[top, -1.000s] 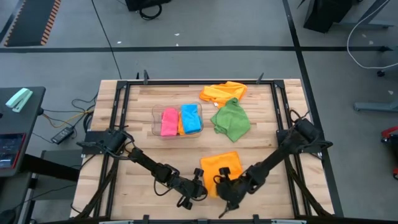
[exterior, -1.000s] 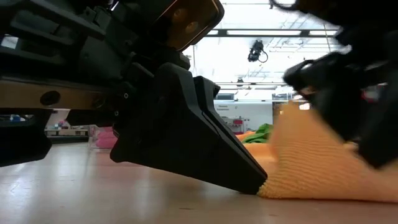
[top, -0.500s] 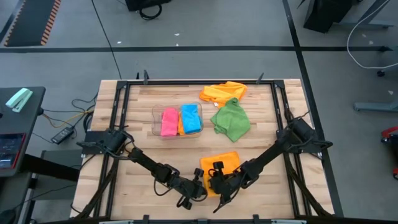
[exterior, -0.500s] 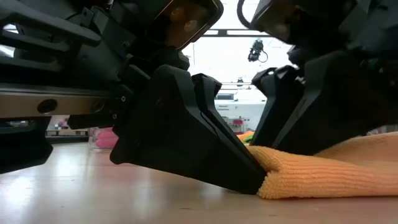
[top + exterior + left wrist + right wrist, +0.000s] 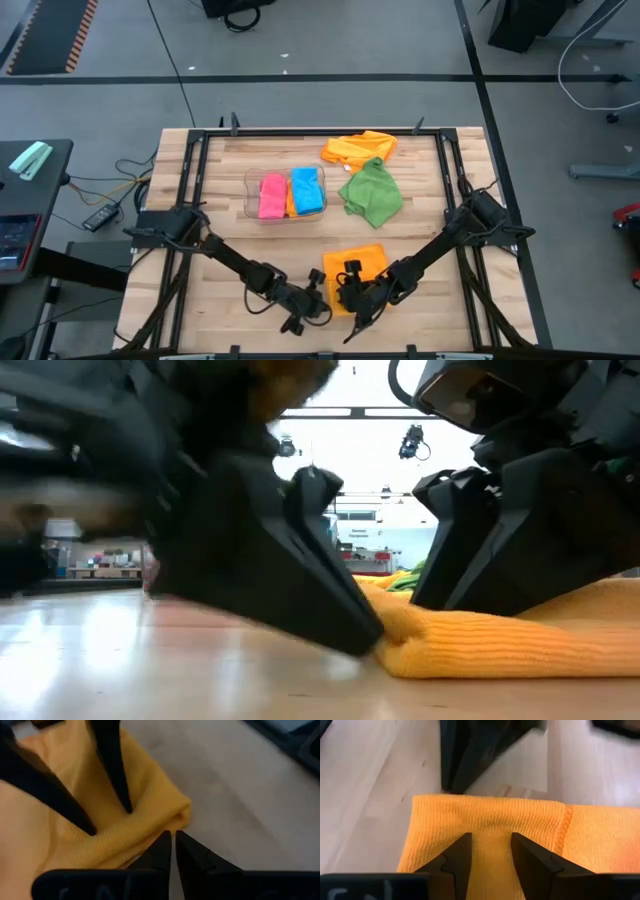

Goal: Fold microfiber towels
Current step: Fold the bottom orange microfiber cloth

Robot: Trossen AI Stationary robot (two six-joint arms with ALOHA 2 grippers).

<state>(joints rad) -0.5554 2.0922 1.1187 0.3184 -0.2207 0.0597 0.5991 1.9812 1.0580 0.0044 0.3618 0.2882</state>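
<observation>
An orange microfiber towel (image 5: 362, 262) lies folded on the wooden table near its front edge. My right gripper (image 5: 348, 292) comes in from the right, slanting down. It is on the towel's near left part (image 5: 490, 820), with cloth filling the gap between its fingers. My left gripper (image 5: 322, 300) comes from the left, its fingers shut (image 5: 173, 840) at the towel's corner (image 5: 182, 812). Another orange towel (image 5: 360, 147) and a green one (image 5: 372, 192) lie crumpled on the table farther back. My left gripper's shut fingertips meet the towel's edge beside its corner (image 5: 159, 836), slanting down from the table's left. The tips hide whether cloth lies between them. That end of the towel (image 5: 395, 645) rests on the table. My right gripper has the tips of its two parted fingers on the cloth (image 5: 490, 827) near the towel's folded left edge, slanting down from the right. How many layers it has does not show. The towel lies flat on the table under it.
A clear plastic bin (image 5: 250, 195) at the table's middle holds folded pink (image 5: 272, 196) and blue (image 5: 307, 190) towels. A black frame (image 5: 190, 200) runs along the table's sides. Bare wood lies on either side of the arms at the front.
My right gripper has gone toward the table's left and come down with the towel. The part that it held up a second ago now lies flat over the rest, and for the last half second the gripper has kept still there.
</observation>
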